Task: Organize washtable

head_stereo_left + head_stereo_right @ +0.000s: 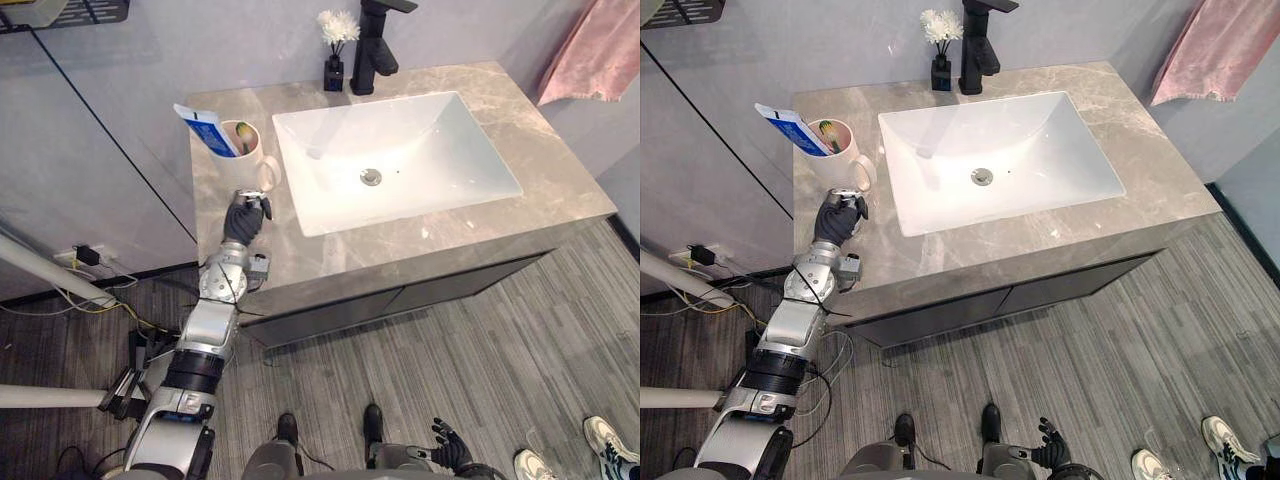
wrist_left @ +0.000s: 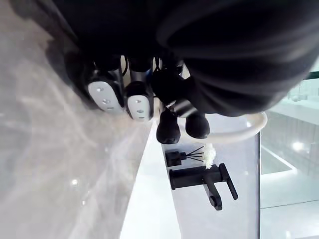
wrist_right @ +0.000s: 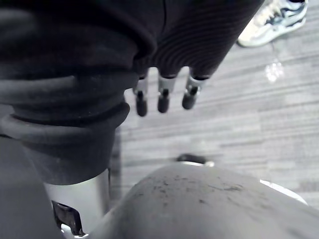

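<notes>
With the left hand [image 1: 247, 215] curled empty on the bench [image 1: 420, 250] just beside the mug [image 1: 255, 165] left of the sink [image 1: 400, 150], a clumsy nudge could topple it and spill its tube [image 1: 205, 130].

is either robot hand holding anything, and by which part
Left robot hand sits at the handle of the mug; whether it grips cannot be told. Right robot hand hangs open, empty.

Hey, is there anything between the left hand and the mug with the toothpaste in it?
Nothing visible. The left hand is over the countertop right in front of the mug, close to its handle, and no object lies between them.
</notes>
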Controlling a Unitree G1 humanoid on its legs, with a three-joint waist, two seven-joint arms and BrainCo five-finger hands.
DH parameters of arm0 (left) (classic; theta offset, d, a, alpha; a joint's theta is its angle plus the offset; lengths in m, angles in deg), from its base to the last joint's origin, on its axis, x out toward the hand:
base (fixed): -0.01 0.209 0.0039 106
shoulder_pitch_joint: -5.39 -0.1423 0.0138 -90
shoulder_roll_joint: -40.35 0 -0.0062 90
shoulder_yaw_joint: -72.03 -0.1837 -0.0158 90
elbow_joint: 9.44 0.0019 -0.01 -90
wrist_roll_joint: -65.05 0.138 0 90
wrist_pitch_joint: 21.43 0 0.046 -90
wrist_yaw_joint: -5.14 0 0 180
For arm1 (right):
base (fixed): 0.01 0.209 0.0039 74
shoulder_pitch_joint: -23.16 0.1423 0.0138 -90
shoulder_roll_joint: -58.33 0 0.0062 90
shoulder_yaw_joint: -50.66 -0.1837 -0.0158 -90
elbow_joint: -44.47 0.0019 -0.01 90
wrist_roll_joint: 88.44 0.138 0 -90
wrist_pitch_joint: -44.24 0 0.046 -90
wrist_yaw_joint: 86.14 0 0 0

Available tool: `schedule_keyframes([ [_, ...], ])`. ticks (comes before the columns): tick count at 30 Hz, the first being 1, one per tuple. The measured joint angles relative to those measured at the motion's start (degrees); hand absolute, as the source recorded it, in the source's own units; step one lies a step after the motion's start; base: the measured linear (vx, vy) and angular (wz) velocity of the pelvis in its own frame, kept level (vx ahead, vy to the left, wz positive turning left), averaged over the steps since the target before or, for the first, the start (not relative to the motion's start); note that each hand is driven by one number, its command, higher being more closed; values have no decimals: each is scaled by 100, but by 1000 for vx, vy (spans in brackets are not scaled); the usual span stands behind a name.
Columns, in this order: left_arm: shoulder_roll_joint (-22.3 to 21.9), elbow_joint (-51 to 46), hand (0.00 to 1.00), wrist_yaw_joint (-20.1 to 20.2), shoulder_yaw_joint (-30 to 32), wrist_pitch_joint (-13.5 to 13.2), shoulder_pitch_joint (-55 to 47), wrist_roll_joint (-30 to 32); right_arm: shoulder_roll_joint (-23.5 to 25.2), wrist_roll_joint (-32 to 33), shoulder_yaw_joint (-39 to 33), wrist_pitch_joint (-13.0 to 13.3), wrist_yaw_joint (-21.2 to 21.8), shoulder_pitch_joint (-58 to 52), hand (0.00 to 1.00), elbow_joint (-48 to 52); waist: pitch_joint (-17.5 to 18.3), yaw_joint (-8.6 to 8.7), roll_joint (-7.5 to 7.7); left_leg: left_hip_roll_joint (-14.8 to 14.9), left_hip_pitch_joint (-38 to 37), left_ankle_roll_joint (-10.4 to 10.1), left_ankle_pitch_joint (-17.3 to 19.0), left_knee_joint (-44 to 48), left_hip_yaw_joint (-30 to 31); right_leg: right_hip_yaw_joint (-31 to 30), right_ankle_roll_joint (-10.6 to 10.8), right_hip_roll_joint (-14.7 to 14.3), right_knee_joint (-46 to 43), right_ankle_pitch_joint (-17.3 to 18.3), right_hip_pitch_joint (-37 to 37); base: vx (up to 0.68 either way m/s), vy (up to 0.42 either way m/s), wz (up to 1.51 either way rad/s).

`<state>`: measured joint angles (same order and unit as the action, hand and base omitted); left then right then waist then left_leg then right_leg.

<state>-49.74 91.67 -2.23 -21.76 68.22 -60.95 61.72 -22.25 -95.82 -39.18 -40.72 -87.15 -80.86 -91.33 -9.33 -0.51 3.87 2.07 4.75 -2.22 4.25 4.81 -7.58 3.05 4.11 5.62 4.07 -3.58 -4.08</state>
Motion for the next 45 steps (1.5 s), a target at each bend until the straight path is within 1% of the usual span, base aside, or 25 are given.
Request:
schedule_keyframes([
  [10, -16, -123, 100, 113, -11, -22, -259, 3, 0, 0, -6, -4, 8, 2, 0, -54, 4, -8, -2, -9, -119, 6, -4, -51, -10, -2, -6, 6, 15, 2, 94, 0, 0, 0],
  [14, -16, -74, 100, 45, 327, -6, -254, 172, -2, -1, 7, 0, 9, 2, 0, -48, 6, 2, -3, -9, -128, 7, -4, -73, -20, -12, -8, 3, 36, -2, 97, 0, 0, 0],
  [15, -13, -35, 100, -52, 447, -7, -242, 189, -6, -1, 28, 0, 9, 2, 0, -41, 9, 2, -1, -9, -128, 7, -4, -78, -20, -11, -15, 1, 55, -7, 105, 0, 0, 0],
  [17, 7, -20, 100, -160, 568, -1, -240, 193, -10, -4, 31, -4, 11, 1, 0, -41, 10, -1, 0, -8, -128, 7, -4, -79, -19, -2, -65, -6, 140, -48, 157, 0, 0, 0],
  [19, 16, 10, 100, -171, 619, 2, -229, 193, -12, -5, 34, -6, 11, 1, 0, -41, 10, 0, 1, -7, -133, 7, -4, -78, -17, 3, -67, -8, 142, -49, 191, 0, 0, 0],
  [23, 21, 49, 100, -190, 621, 11, -210, 194, -13, -7, 35, -8, 11, 1, 0, -37, 10, 0, 2, -7, -133, 7, -4, -67, -17, 2, -79, -6, 136, -59, 188, -10, 0, 0],
  [29, 36, 373, 100, -284, 597, 53, 35, 192, -11, -4, 35, -12, 10, 0, 0, -37, 4, 13, 12, -3, -131, 7, -4, -19, -13, 5, -72, -3, 117, -68, 167, -52, -3, 0],
  [39, 85, 417, 100, -299, 540, 62, 227, 190, 5, 2, 37, -10, 0, 1, 0, -8, -24, 29, 62, -1, -45, 6, -3, 10, -10, 2, -61, -2, 100, -75, 74, -3, 0, 0],
  [45, 208, 416, 100, -296, 402, 62, 244, 269, 26, 1, 38, 1, -3, 1, 0, 4, -43, 44, 83, -2, -45, 5, -3, 11, -11, 2, -61, 1, 96, -75, 73, 0, 0, 0],
])
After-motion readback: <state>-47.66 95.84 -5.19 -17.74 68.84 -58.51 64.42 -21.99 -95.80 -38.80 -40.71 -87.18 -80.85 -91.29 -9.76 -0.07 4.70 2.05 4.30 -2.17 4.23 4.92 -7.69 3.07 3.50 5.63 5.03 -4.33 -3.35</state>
